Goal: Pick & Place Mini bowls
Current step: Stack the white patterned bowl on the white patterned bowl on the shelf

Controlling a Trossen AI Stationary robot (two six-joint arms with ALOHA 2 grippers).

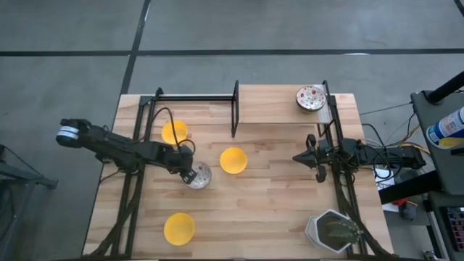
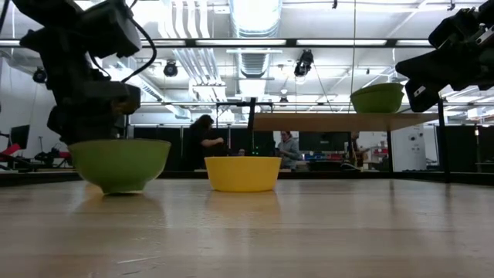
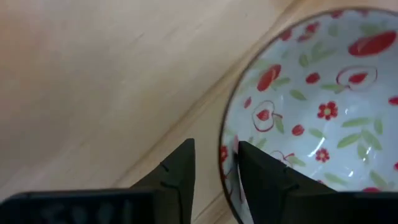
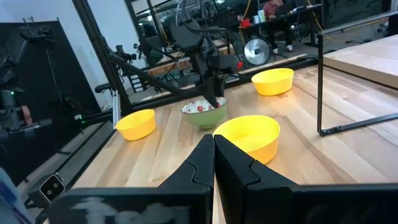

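A white bowl with red-and-green speckles (image 1: 199,177), green outside (image 2: 120,164), stands on its base left of the table's middle. My left gripper (image 3: 216,163) is open over the bowl's left rim, one finger inside and one outside. Three yellow bowls rest on the table: one at the middle (image 1: 233,160), one far left (image 1: 174,132), one near left (image 1: 179,228). A second speckled bowl (image 1: 310,98) sits on the raised shelf at the far right. My right gripper (image 1: 304,156) is shut and hovers at the table's right side, touching nothing. My left gripper comes from above and the table's left, its fingers on either side of the speckled bowl's rim (image 3: 227,160). A strip of table shows between the outer finger (image 3: 180,171) and the rim. Whether the inner finger (image 3: 261,177) touches the wall, I cannot tell. The bowl rests on the table.
A grey-white hexagonal container (image 1: 333,230) stands at the near right corner. A black frame (image 1: 235,109) holds the raised wooden shelf (image 1: 275,101) along the far edge. Bare wood lies between the middle yellow bowl and my right gripper. People sit in the room beyond.
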